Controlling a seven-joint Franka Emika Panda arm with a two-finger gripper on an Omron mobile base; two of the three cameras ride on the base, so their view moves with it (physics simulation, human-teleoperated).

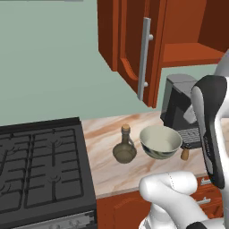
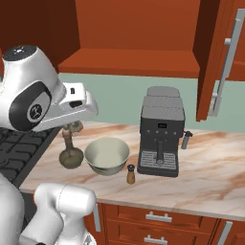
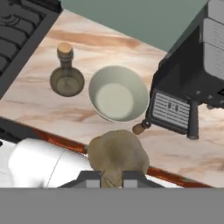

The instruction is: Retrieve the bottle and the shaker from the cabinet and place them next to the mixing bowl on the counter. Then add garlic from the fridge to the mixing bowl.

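A tan, lumpy garlic bulb [image 3: 117, 156] sits between my fingertips, with my gripper [image 3: 112, 177] shut on it. It hangs above the counter's front edge, just short of the white mixing bowl [image 3: 118, 94] [image 1: 160, 142] [image 2: 106, 155]. The olive glass bottle [image 3: 66, 78] [image 1: 125, 150] [image 2: 71, 154] with a cork stands upright on the counter beside the bowl, on its stove side. The small brown shaker [image 3: 139, 127] [image 1: 184, 154] [image 2: 130, 174] stands on the bowl's other side, in front of the coffee machine.
A dark coffee machine [image 2: 160, 134] [image 1: 179, 103] [image 3: 188, 87] stands close behind the shaker. The black stove [image 1: 40, 165] [image 3: 17, 30] borders the marble counter [image 2: 210, 172] on the bottle's side. Overhead, the cabinet door [image 1: 129, 44] [image 2: 222, 57] hangs open.
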